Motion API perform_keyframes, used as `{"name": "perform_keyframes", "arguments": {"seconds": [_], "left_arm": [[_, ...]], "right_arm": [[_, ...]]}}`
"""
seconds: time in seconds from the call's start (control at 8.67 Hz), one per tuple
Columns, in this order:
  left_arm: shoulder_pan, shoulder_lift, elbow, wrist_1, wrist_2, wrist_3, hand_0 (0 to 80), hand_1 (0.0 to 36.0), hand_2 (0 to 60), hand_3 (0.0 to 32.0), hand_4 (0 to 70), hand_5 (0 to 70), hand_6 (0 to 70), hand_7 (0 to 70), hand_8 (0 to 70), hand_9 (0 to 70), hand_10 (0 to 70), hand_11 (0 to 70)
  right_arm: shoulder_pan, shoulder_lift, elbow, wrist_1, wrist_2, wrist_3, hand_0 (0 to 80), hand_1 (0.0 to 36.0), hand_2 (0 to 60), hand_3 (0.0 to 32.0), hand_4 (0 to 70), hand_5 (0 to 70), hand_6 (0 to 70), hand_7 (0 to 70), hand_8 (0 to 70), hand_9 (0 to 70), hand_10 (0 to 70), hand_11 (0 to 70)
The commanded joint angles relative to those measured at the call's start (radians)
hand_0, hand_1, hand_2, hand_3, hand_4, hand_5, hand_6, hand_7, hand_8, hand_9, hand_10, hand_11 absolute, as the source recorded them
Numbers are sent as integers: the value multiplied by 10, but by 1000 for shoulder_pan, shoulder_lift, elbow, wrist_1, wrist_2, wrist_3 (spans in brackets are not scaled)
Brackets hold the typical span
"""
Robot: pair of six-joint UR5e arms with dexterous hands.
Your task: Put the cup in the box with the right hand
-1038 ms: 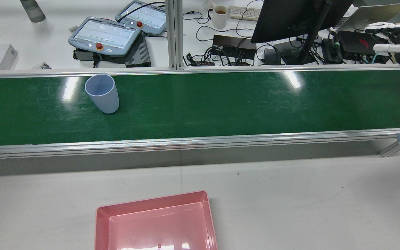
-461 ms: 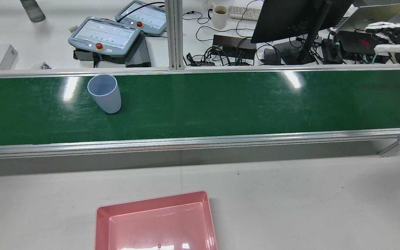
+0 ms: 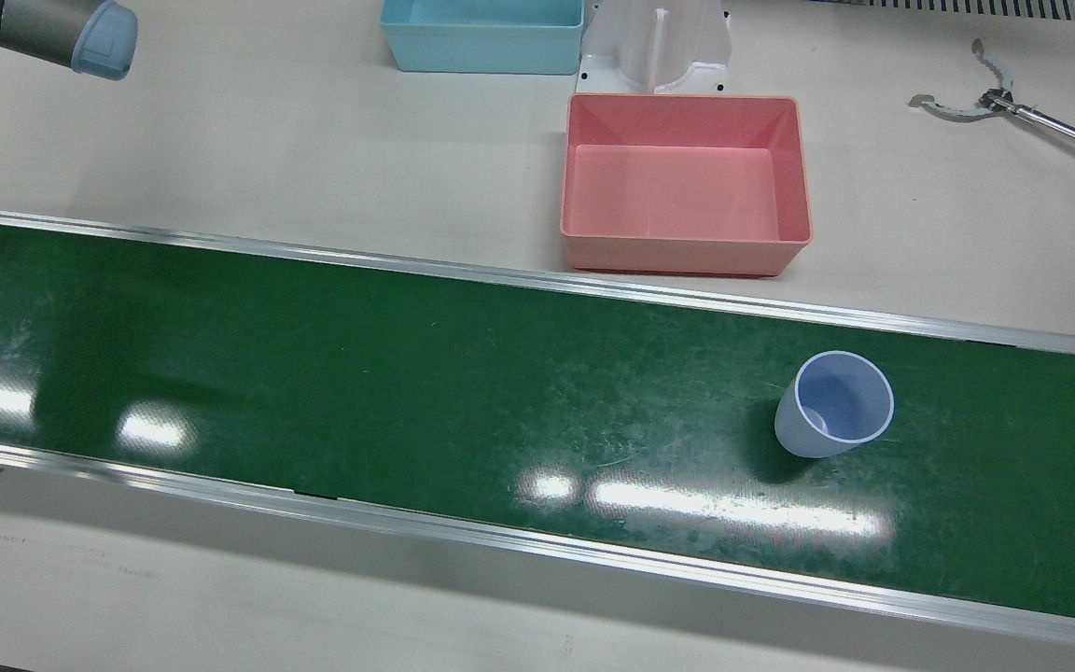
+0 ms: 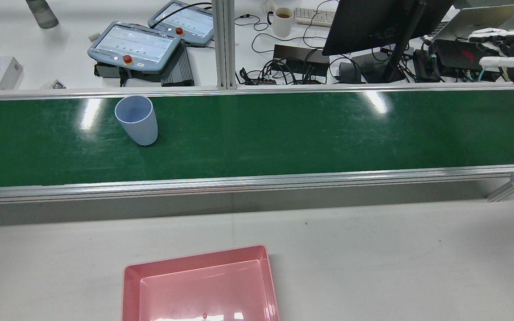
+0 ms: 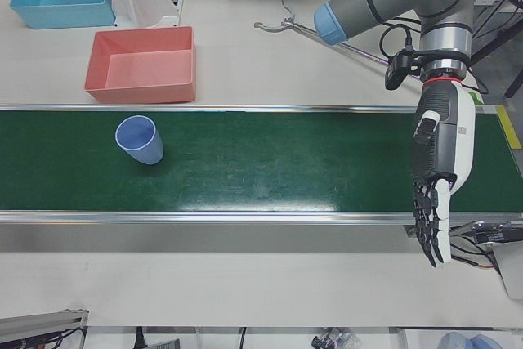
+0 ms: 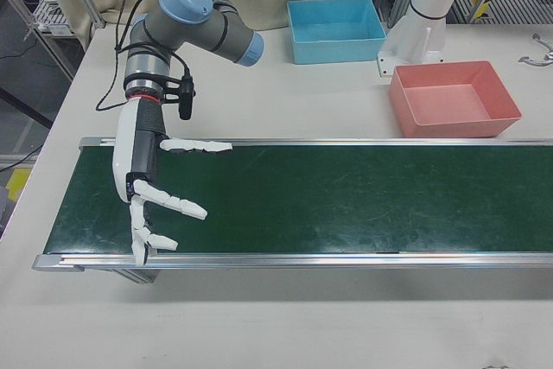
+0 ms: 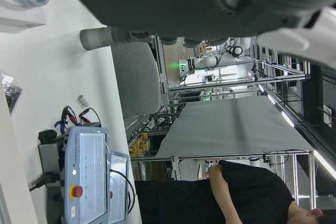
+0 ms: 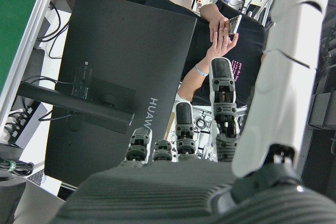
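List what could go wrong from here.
The cup stands on the green belt far from the open right hand; the long reach may end in a bad grasp. It is tall and upright, so a finger could tip it. The pink box sits past the belt's rail, which a low carry might clip.

The front view looks almost straight down on the long green conveyor belt [image 3: 407, 373] and the pink rectangular plastic box [image 3: 687, 252]. The rear view faces forward over the same belt from high behind. The left-front and right-front views look down from the operators' side, each on one half of the belt. Both hand views lie sideways and look toward the desks behind.
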Motion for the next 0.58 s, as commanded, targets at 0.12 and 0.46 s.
{"name": "perform_keyframes", "arguments": {"seconds": [0.12,0.46], "left_arm": [[1,1,10,-6,0,-2,0,0,0,0,0,0,0,0,0,0,0,0],[2,1,10,-6,0,-3,0,0,0,0,0,0,0,0,0,0,0,0]], "right_arm": [[4,2,1,-2,-3,-2,560,160,41,0,375,62,99,379,30,93,81,136],[23,24,5,-2,-1,4,562,164,46,0,372,62,99,379,24,86,78,132]]}}
